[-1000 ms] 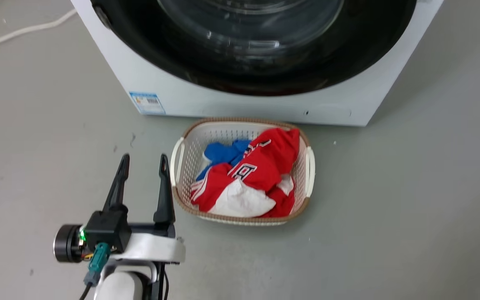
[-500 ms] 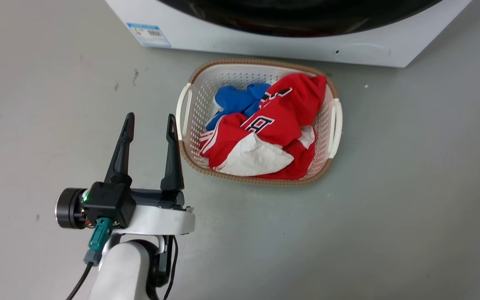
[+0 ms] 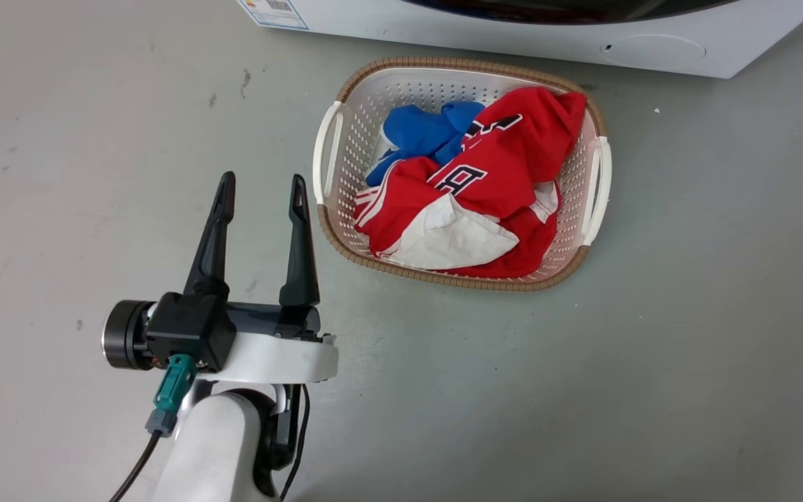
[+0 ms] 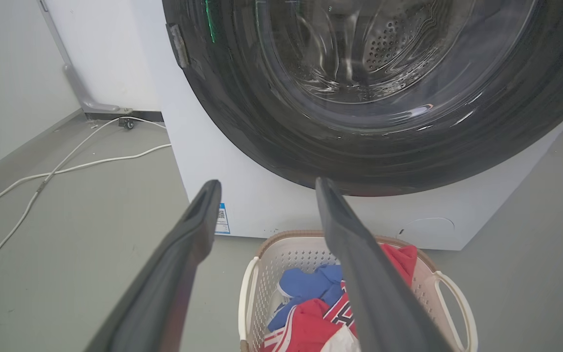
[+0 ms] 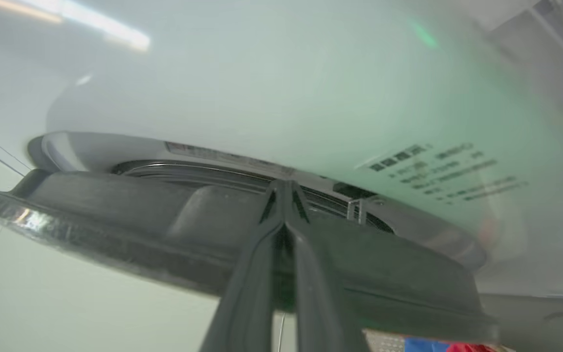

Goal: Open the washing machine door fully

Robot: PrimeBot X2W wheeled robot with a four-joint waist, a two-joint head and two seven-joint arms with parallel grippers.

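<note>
- Two long dark fingers [image 3: 215, 237] of the left gripper [image 3: 263, 183] are standing spread wide apart, grasping nothing. The gripper is hovering over the grey floor [image 3: 60, 174], just beside the left handle of the laundry basket [image 3: 332, 132].
- The washing machine door [image 4: 262, 132] is showing large and glossy black in the left wrist view. Its clear glass bowl [image 4: 359, 63] is letting the perforated drum show through. The left gripper is pointing towards the door's lower rim, apart from it.
- The washing machine [image 4: 203, 161] is sitting on the floor right behind the basket, carrying a small blue label [image 4: 222, 219] at its lower left corner.
- The right gripper [image 5: 284, 188] is pressing its two fingers together, tips meeting. They are lying across the dark, blurred body of the door, seen nearly edge-on against the white front. Whether they are pinching any part of the door, I cannot tell.
- A small metal catch [image 5: 355, 210] is showing in the narrow space between the door and the white front.
- The basket is holding a crumpled red and white garment [image 3: 499, 181] and a blue one [image 3: 419, 129].
- Two pale cables [image 4: 66, 168] are trailing over the floor to the machine's left.
</note>
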